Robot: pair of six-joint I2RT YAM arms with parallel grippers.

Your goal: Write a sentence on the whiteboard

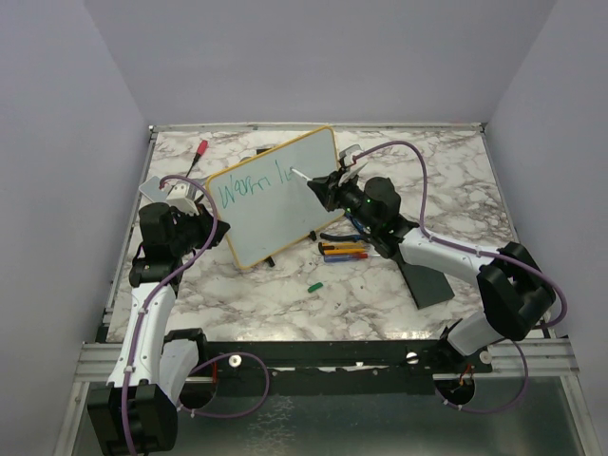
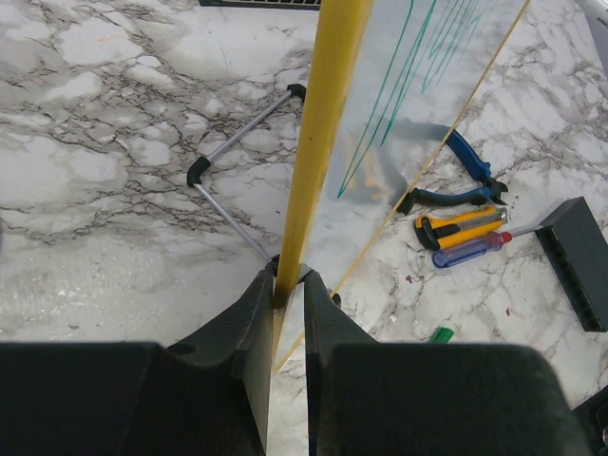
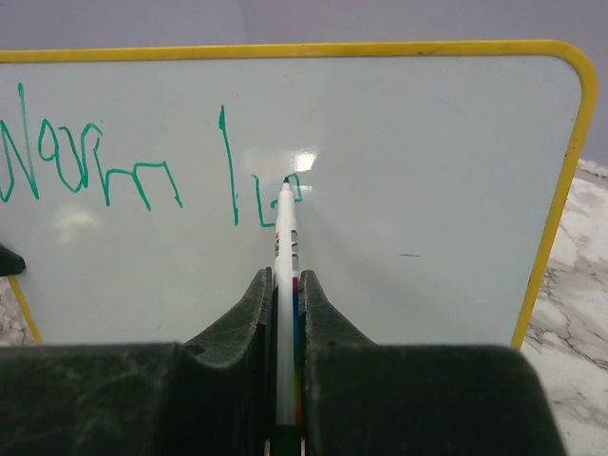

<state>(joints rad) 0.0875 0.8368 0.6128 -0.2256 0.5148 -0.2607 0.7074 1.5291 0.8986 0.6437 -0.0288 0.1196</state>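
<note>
The whiteboard (image 1: 275,195), white with a yellow frame, stands tilted on the marble table. The sentence (image 3: 95,171) in teal reads "Warm" plus the start of a second word. My right gripper (image 3: 288,285) is shut on a white marker (image 3: 286,247) whose tip touches the board at the last stroke; it shows in the top view (image 1: 328,185). My left gripper (image 2: 285,285) is shut on the board's yellow frame edge (image 2: 323,123), at the board's left side in the top view (image 1: 195,204).
Blue-handled pliers (image 2: 456,185), a yellow utility knife (image 2: 461,225) and a blue-and-red screwdriver (image 2: 470,249) lie right of the board. A green cap (image 1: 313,285) lies in front. A red-handled tool (image 1: 201,147) lies at the back left. A black pad (image 1: 427,280) lies right.
</note>
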